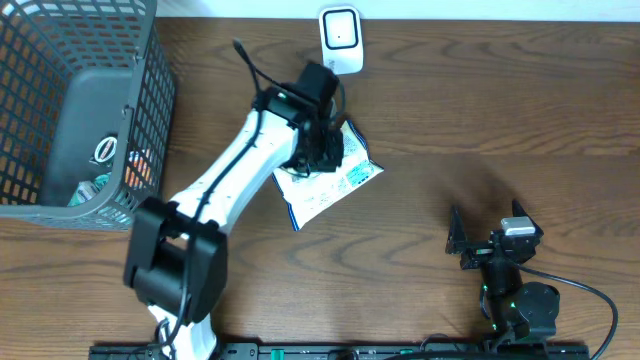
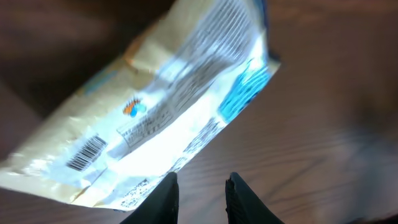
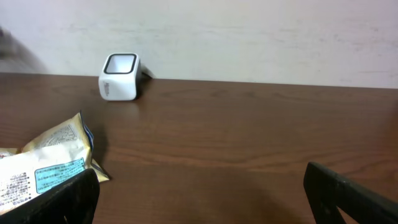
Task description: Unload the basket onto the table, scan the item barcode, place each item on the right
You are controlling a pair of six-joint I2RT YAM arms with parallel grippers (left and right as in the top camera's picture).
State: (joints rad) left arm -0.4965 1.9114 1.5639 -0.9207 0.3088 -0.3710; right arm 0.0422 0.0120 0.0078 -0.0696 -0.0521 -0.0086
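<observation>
A grey wire basket sits at the far left of the wooden table, with a few small things inside that are too unclear to name. Beside it, the left arm stretches from the near edge up and to the right, and the left gripper points down over the far end of a packet. Its fingers stand a narrow gap apart with nothing between them. The packet lies on the table mid-left, in front of the white scanner at the far edge and apart from it, with its barcode facing up. At the right, the right arm is folded low near the front edge. The right gripper gapes wide, holds nothing and faces the scanner.
</observation>
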